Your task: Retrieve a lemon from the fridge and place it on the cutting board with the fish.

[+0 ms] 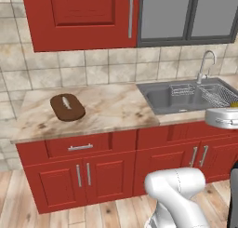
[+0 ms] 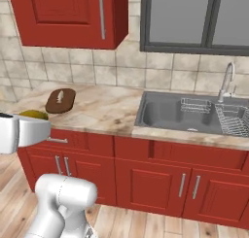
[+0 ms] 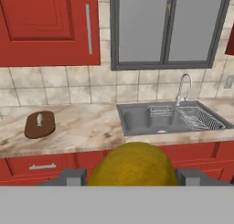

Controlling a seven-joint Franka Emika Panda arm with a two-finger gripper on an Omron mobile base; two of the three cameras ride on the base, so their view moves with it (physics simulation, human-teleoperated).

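Observation:
The dark-yellow lemon point(image 3: 132, 163) sits between the two dark fingertips point(image 3: 73, 176) of my gripper point(image 3: 131, 178), which is shut on it. In the right base view the lemon point(image 2: 34, 114) peeks out above the white hand, held in front of the counter's edge. The brown oval cutting board point(image 1: 68, 107) lies on the left of the counter with the small pale fish point(image 1: 67, 103) on it. In the hand view the cutting board point(image 3: 39, 125) and fish point(image 3: 39, 120) are far off to the left. The fridge is out of view.
A grey sink point(image 1: 163, 100) with a faucet point(image 1: 204, 64) and a wire rack point(image 1: 216, 95) lies to the right of the board. Red upper cabinets point(image 1: 79, 17) and a window point(image 1: 186, 15) hang above. Red lower doors point(image 1: 88, 173) front the marble counter point(image 1: 111, 108).

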